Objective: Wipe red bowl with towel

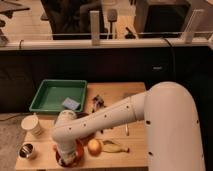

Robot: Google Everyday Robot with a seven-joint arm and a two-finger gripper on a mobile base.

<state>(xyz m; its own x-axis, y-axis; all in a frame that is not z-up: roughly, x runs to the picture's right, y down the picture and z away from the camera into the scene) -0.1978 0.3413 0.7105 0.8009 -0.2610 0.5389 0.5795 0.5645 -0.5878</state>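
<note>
The red bowl (76, 153) sits near the front edge of the wooden table (115, 95), left of a round orange-yellow fruit (94, 146). Only its red-orange rim shows around the arm's end. My gripper (66, 154) points straight down into the bowl, at the end of the white arm (110, 117) that reaches in from the right. Something pale shows at the gripper inside the bowl; I cannot tell whether it is the towel. The gripper covers most of the bowl.
A green tray (50, 95) with a blue sponge (71, 104) stands at the back left. A white paper cup (32, 125) and a small metal cup (27, 150) are at the left. A banana peel (115, 146) lies right of the fruit. Small dark objects (97, 103) lie mid-table.
</note>
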